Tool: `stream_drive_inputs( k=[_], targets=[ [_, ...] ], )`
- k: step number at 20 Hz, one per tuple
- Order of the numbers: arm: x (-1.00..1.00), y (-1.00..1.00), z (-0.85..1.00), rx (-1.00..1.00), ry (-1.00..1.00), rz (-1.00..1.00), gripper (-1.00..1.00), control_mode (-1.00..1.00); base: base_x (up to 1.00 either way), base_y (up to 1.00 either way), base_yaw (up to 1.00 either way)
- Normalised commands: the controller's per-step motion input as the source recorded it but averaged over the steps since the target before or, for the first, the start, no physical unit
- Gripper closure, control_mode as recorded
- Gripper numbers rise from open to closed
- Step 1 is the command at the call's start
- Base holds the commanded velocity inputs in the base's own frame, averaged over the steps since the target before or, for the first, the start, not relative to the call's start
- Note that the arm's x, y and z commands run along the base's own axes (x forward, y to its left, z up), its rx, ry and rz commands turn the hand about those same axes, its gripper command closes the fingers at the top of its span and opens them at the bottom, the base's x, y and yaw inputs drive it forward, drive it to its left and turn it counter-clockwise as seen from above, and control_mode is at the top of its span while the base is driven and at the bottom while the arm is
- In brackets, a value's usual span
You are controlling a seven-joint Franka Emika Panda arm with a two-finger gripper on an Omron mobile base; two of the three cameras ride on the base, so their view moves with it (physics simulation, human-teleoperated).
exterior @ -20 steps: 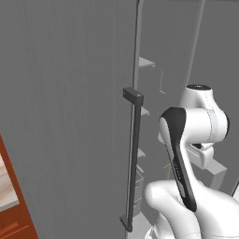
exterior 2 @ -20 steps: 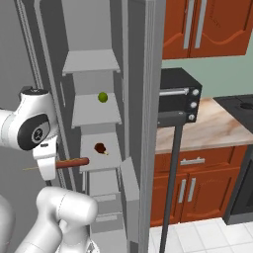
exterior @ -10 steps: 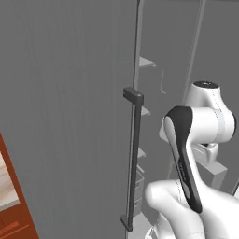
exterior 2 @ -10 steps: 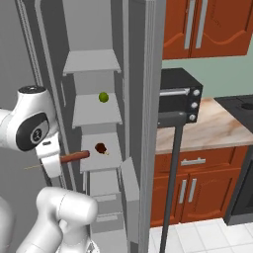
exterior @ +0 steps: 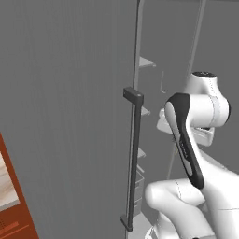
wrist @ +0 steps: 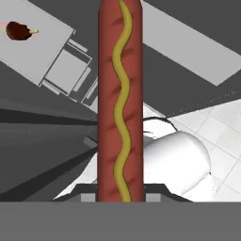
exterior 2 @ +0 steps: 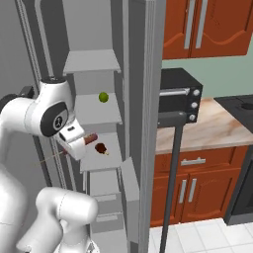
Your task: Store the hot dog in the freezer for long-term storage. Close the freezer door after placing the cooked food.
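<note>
The freezer [exterior 2: 94, 59] stands open, its freezer door [exterior: 60, 116] swung wide with the dark bar handle [exterior: 133, 158] facing us. The gripper [exterior 2: 79, 143] sits out in front of the shelf edge, jaws pinching the hot dog [wrist: 120, 99], mustard squiggle up. The white shelf [exterior 2: 101, 159] already has a dark red lumpy food [exterior 2: 101, 147] on it, green fruit [exterior 2: 103, 97] one level up. I'd push in further, set it beside that lump, not on it.

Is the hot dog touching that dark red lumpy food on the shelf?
Apart. In the right base view the hot dog, held at the end effector, sits up and left of the dark red food, with bare white shelf showing between them.
</note>
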Motion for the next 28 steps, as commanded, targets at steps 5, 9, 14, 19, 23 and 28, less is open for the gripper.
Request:
stream_drive_inputs(
  k=[5,9,14,19,23,28],
  targets=[
    [0.71,-0.02,-0.01,0.0,-0.13,0.36,1.0,-1.0,0.0,0.0,0.0],
    [0.61,0.0,-0.12,0.0,-0.3,0.33,1.0,-1.0,0.0,0.0,0.0],
    [0.51,0.0,-0.16,0.0,-0.33,0.34,1.0,-1.0,0.0,0.0,0.0],
    [0.31,0.02,0.0,0.0,-0.07,0.22,1.0,-1.0,0.0,0.0,0.0],
    [0.4,0.06,0.0,-0.01,0.05,0.04,1.0,-1.0,0.0,0.0,0.0],
    [0.3,0.0,-0.01,0.0,0.01,0.0,1.0,-1.0,0.0,0.0,0.0]
  ],
)
